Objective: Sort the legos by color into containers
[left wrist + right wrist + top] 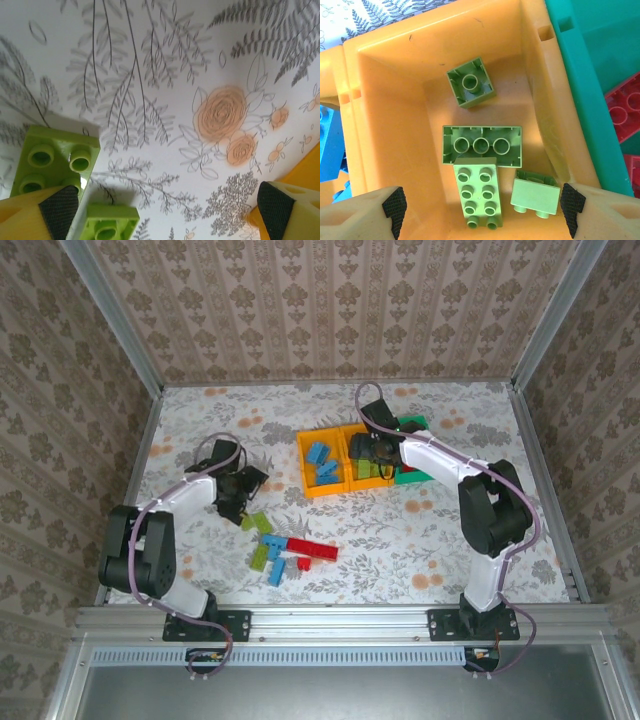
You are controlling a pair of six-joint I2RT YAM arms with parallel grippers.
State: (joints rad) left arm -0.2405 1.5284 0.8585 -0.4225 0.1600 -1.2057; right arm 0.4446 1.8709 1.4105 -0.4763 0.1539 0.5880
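Three joined containers stand mid-table: an orange bin (308, 483) with blue legos (321, 462), a middle orange bin (385, 115) with several lime legos (481, 145), and a green bin (580, 55) with red legos (623, 113). My right gripper (369, 456) (482, 209) hangs open over the middle bin, nothing between its fingers. My left gripper (243, 498) (167, 209) hovers open above the table, with a lime brick (55, 159) by its left pad and another lime brick (111, 222) beside it. Loose legos lie in front: a long red one (313, 550), blue ones (272, 540), and lime ones (260, 558).
Aluminium rails (140, 445) frame the flowered tablecloth (440, 540). An orange bin corner (306, 175) shows to the right of my left gripper. A small red brick (304, 563) and a blue brick (277, 574) lie near the front edge.
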